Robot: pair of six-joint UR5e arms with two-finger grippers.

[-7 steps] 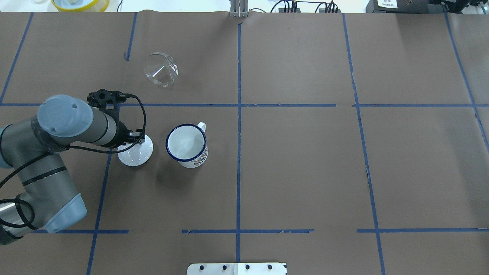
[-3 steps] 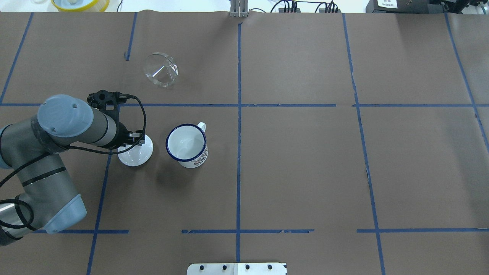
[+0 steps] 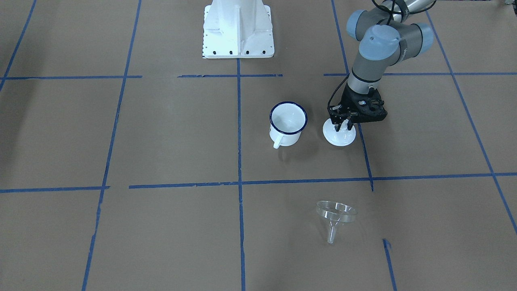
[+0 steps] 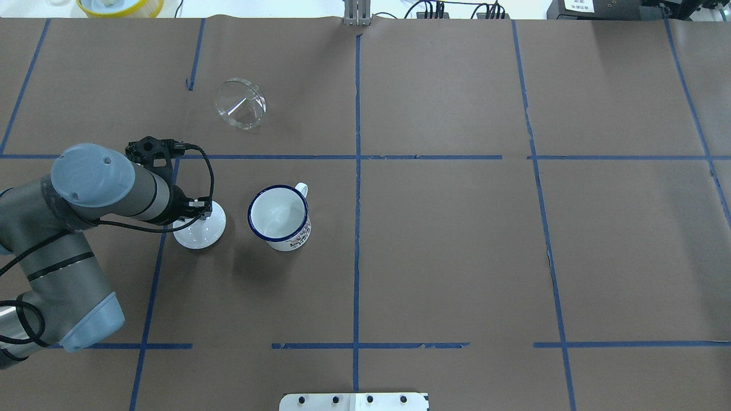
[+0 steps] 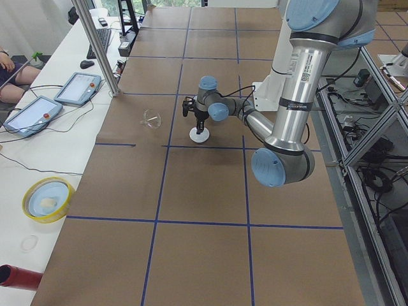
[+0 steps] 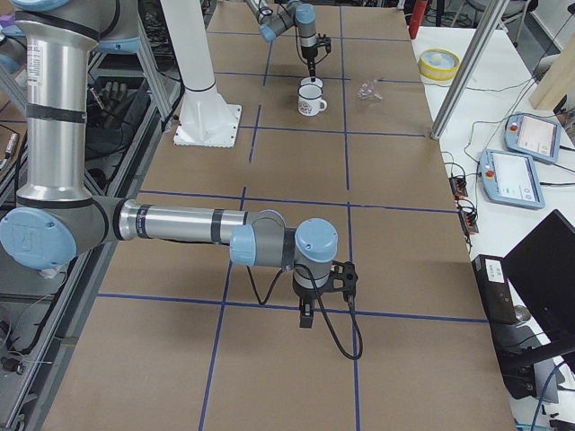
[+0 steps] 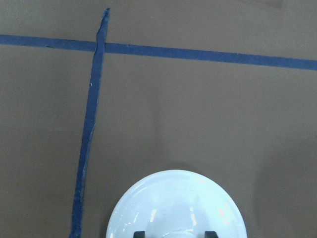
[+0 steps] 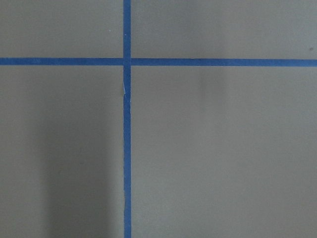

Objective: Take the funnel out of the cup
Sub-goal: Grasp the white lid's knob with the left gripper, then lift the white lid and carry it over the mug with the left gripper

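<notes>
The clear funnel (image 4: pixel 240 104) lies on its side on the brown table, spout away from the mug, well apart from it; it also shows in the front view (image 3: pixel 336 214). The cup (image 4: pixel 279 217), a white mug with a dark blue rim, stands upright and empty (image 3: pixel 287 123). My left gripper (image 3: pixel 342 126) points straight down to the mug's left, its fingers closing on the knob of a round white lid (image 4: pixel 197 233); in the left wrist view the lid (image 7: pixel 176 203) lies between the fingertips. My right gripper (image 6: pixel 305 321) hangs over bare table far from both; I cannot tell whether it is open.
The white robot base plate (image 3: pixel 238 28) is at the table's near middle edge. A metal pole (image 4: pixel 357 11) stands at the far edge. A yellow-rimmed bowl (image 4: pixel 120 5) and tablets (image 5: pixel 76 89) sit on the side bench beyond the table.
My left arm has shifted slightly to the left, and the white lid has moved the same way with it. The funnel and the mug have not moved.
</notes>
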